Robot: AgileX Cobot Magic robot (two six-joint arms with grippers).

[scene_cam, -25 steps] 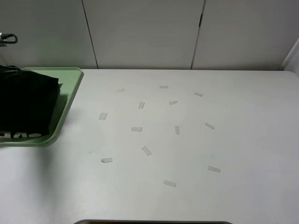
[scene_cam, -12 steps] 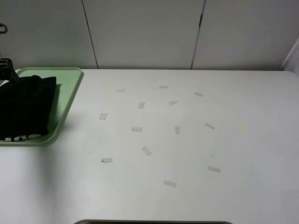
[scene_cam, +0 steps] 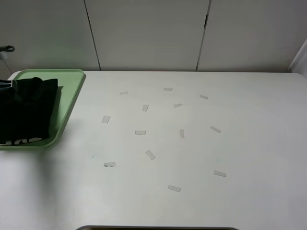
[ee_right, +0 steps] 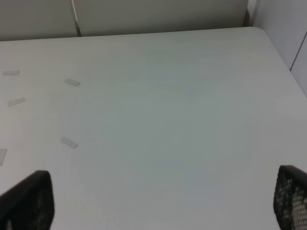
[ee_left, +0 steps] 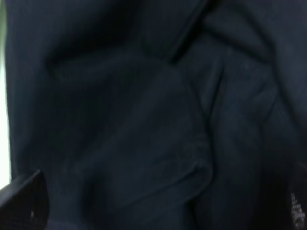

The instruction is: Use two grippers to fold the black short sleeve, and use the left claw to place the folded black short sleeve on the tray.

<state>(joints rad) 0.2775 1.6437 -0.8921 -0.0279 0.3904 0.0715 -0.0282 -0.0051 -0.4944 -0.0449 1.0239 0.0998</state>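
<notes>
The black short sleeve (scene_cam: 26, 112) lies folded on the mint-green tray (scene_cam: 72, 91) at the table's far left, with its pale letters (scene_cam: 19, 141) along the near edge. In the exterior view only a sliver of my left arm (scene_cam: 5, 83) shows, at the frame's left edge over the shirt's far corner. In the left wrist view the shirt's dark cloth (ee_left: 144, 120) fills the picture. The left gripper (ee_left: 158, 211) hangs close above it with its jaws wide apart. My right gripper (ee_right: 163, 201) is open and empty over bare table.
Several small pale tape strips (scene_cam: 150, 154) are scattered over the middle of the white table (scene_cam: 249, 143). A white panelled wall (scene_cam: 148, 33) runs behind the table. A dark edge (scene_cam: 153, 228) shows at the bottom of the exterior view.
The shirt still lies folded in the same spot on the tray. My left arm has drawn back towards the left edge. The right arm has not moved.
</notes>
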